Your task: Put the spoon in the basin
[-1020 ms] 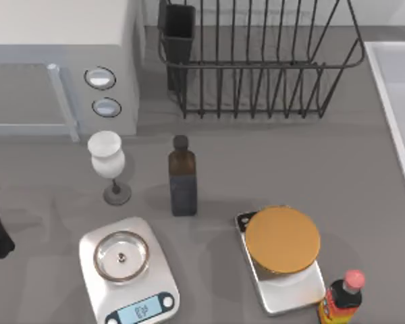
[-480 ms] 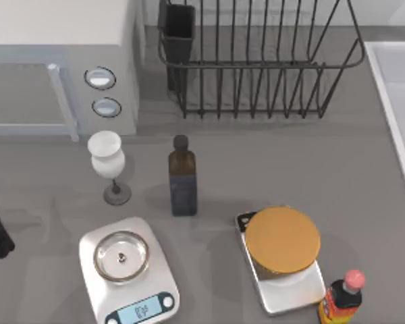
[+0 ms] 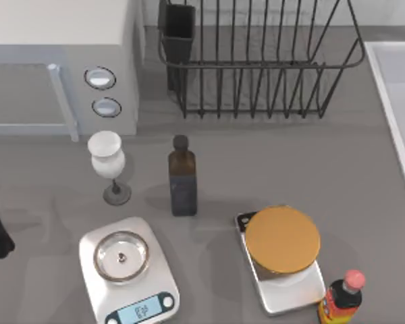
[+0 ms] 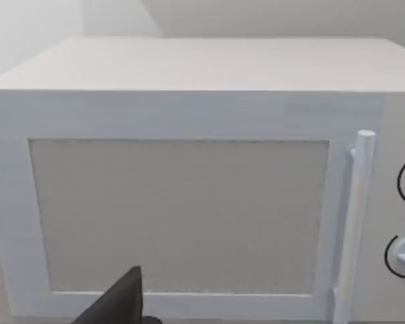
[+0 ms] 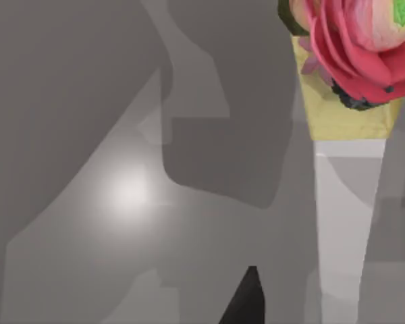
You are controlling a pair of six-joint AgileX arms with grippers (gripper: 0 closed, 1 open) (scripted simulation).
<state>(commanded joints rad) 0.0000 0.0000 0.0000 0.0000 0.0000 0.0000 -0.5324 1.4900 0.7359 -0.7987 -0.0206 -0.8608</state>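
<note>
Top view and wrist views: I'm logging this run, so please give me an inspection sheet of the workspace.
Surface: grey table, nothing spilled.
Job's things: basin at the right edge.
Clutter: microwave, rack, goblet, brown bottle, left scale, right scale carrying an orange disc, sauce bottle.
Grippers: left end effector faces the microwave door; right end effector is above grey surface near a flower.
Cables: nothing seen.
Surroundings: pale wall behind the microwave.

Pale grey basin (image 3: 397, 88), black dish rack (image 3: 256, 61), orange lid (image 3: 282, 239).
</note>
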